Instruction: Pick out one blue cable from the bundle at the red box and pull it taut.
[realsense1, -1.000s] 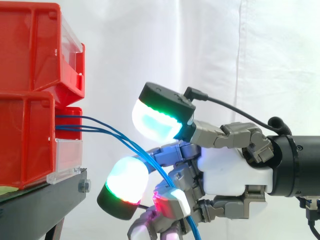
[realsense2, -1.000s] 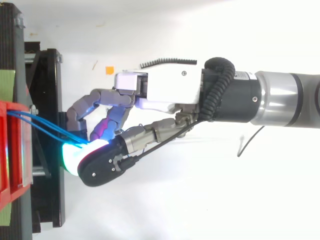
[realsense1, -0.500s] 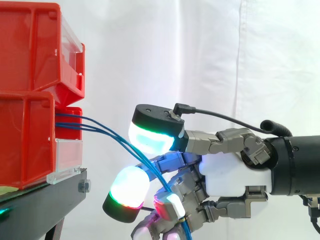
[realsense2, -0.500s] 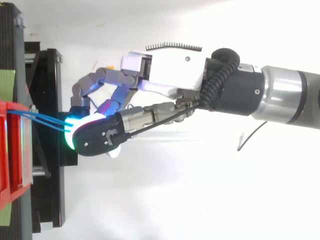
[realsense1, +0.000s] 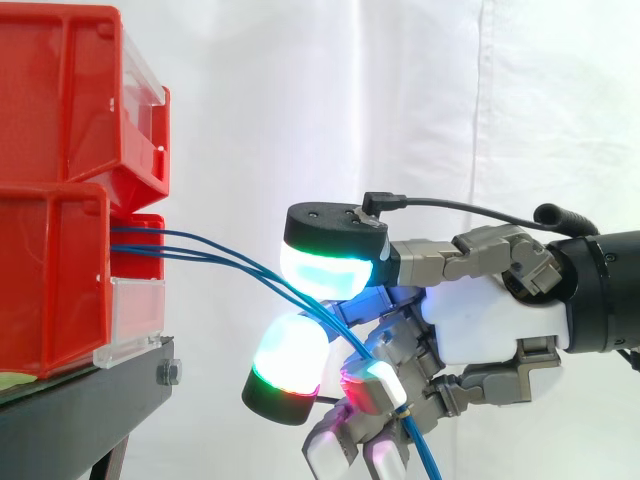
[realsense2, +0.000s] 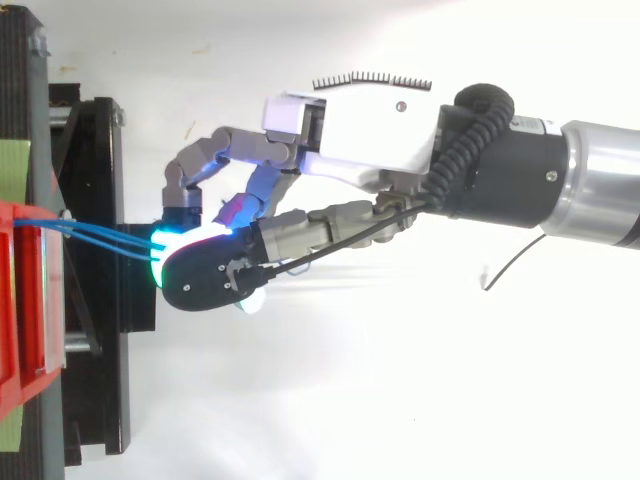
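Seen from the side, two stacked red plastic bins (realsense1: 60, 280) are set on a black metal stand (realsense1: 90, 400) at the left, before a white curtain (realsense1: 400, 100). Thin blue cables (realsense1: 240, 262) are led out of the front of the lower bin and carried rightward in a gentle downward curve, well clear of the stand. They are taken into the robot's white-palmed hand (realsense1: 490, 330), which is held level to the right of the bins and apart from them. The hand is clamped on the cables: they are passed beneath a cyan-and-green glowing pad (realsense1: 330, 270) and over curled fingers below it, then dropped out past the lower edge.

From above, the same blue cables (realsense2: 100, 236) are seen running almost straight from the red bin (realsense2: 25, 300) across the black stand (realsense2: 100, 350). They are lost under the glowing tip of the hand (realsense2: 350, 140), whose fingers are bent inward around them.
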